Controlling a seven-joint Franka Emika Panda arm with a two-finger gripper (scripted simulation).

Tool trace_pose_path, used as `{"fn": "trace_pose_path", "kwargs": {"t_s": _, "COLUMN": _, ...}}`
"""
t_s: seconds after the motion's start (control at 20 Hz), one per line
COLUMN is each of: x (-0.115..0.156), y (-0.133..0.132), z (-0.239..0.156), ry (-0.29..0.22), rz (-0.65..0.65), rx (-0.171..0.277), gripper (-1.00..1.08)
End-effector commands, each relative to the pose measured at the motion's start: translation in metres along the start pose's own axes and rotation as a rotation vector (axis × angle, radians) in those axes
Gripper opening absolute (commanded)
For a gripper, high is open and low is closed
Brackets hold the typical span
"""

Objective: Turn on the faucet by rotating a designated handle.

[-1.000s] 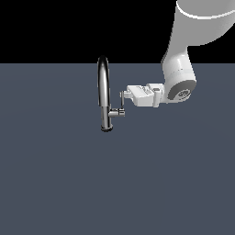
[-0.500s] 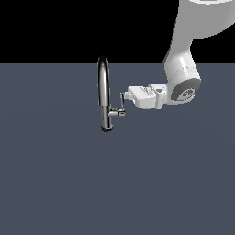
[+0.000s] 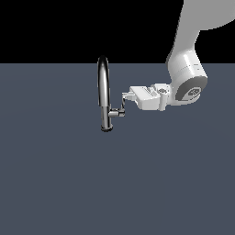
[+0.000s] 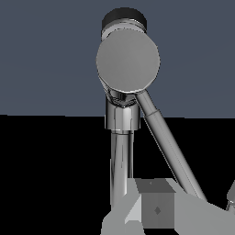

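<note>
one chrome faucet point(image 3: 105, 96) stands upright on the flat grey surface point(image 3: 92, 183), left of centre in the exterior view, its arched spout rising to the dark horizon line and its cylindrical base resting on the surface. from the lower body a short horizontal stem sticks out toward the exterior view's right, and the thin grey handle point(image 3: 123, 106) rises from the end of that stem, tilted slightly.

the white arm point(image 3: 186, 78) comes down from the upper right of the exterior view and bends so that the gripper point(image 3: 126, 96) points sideways at the faucet — its tip sits right at the upper end of the handle, apparently touching it. whether the fingers are spread or closed on the rod cannot be told from either view.

in the wrist view the stem's round end cap fills the upper middle, and the handle point(image 4: 170, 149) runs as a slanted rod from it toward a grey finger point(image 4: 156, 206) at the frame edge — the faucet body point(image 4: 121, 151) lies beside it.
</note>
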State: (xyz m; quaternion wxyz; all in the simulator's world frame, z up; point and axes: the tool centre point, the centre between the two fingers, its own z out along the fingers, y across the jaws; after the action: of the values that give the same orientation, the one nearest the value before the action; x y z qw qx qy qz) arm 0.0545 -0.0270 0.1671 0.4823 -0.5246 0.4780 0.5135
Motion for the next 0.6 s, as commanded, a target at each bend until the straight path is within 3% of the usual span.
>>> {"fn": "trace_pose_path", "kwargs": {"t_s": 0.0, "x": 0.002, "y": 0.003, "z": 0.001, "ry": -0.001, "rz": 0.001, "rx": -0.001, "gripper": -1.0}}
{"fn": "trace_pose_path", "kwargs": {"t_s": 0.55, "x": 0.027, "y": 0.041, "z": 0.004, "ry": -0.006, "rz": 0.002, "rx": -0.009, "gripper": -1.0}}
